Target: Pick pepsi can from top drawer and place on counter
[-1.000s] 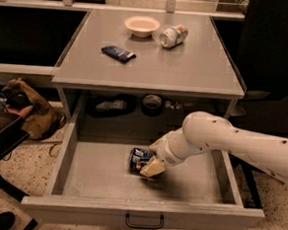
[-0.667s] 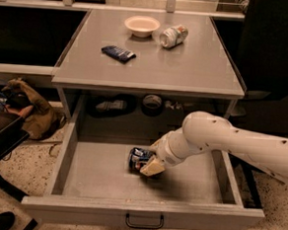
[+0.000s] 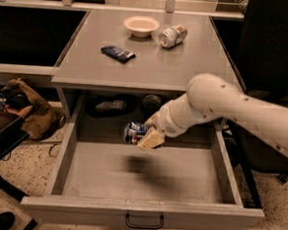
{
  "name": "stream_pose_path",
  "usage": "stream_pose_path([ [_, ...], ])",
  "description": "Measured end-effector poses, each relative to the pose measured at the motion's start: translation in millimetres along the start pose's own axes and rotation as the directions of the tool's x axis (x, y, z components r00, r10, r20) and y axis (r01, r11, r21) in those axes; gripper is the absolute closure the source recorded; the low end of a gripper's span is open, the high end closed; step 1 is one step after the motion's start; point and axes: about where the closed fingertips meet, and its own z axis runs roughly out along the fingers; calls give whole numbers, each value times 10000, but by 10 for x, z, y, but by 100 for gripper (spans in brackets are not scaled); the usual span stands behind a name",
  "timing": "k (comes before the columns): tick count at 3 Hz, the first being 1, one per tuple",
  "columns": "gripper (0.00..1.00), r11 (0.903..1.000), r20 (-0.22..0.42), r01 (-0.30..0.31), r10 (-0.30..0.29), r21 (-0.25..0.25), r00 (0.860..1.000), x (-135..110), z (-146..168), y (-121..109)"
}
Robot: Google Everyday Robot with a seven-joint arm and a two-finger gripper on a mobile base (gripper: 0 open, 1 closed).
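The pepsi can is dark blue with white and red markings and lies on its side in my gripper, which is shut on it. I hold it in the air above the floor of the open top drawer, its shadow on the floor below. The can hangs just below the front edge of the counter. My white arm comes in from the right.
On the counter stand a cream bowl, a silver-white can on its side and a flat dark blue packet. The drawer has a dark handle on its front. A brown bag lies on the floor at the left.
The can was resting on the drawer floor in my gripper; now it is lifted up and a little to the left, clear of the floor.
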Motion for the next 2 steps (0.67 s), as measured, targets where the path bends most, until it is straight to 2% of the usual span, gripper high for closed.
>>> stream_pose_path([
  [1,100,9979,165,632,-634,129,9979,-554,-368,-285],
  [2,100,9862,217,1524,-1541,645,9878,-1138,-698,-533],
])
